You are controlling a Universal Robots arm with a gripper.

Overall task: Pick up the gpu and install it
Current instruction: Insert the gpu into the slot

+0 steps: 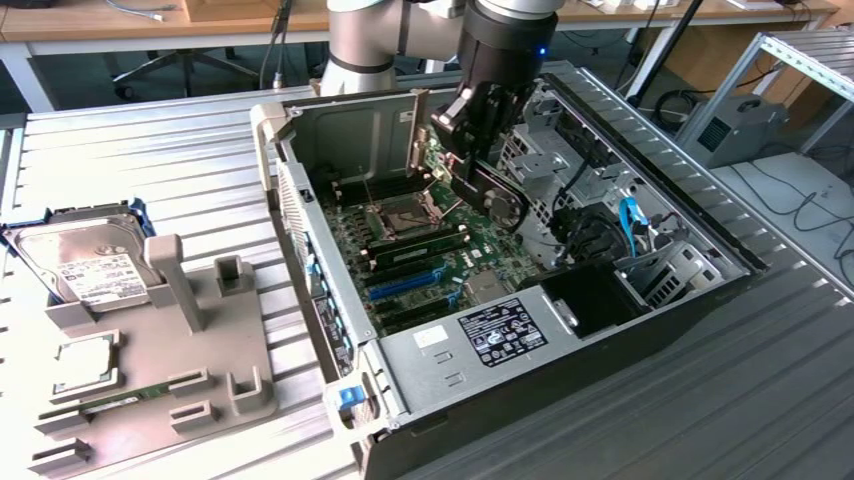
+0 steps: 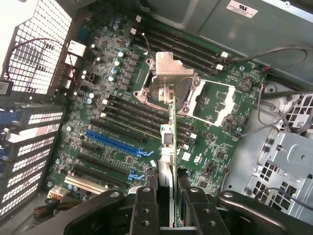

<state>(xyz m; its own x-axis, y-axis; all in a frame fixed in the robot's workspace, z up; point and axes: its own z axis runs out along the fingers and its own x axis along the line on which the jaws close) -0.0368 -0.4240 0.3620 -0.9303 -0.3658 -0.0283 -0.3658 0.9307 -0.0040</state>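
Gripping the gpu (image 1: 489, 195) by its edge, the claw (image 2: 168, 211) had its two fingers (image 2: 145, 210) drawn in partway, pressed against either face of the card with no gap showing. It held that single card tilted above the motherboard (image 2: 220, 152), near the processor socket, inside the one open computer case (image 1: 441, 385). One blue slot (image 2: 112, 141) lay on the board below, and on the grey holder (image 1: 200, 350) at the exterior view's left sat one hard drive (image 1: 87, 265), one processor chip (image 1: 87, 360) and one memory stick (image 1: 127, 400).
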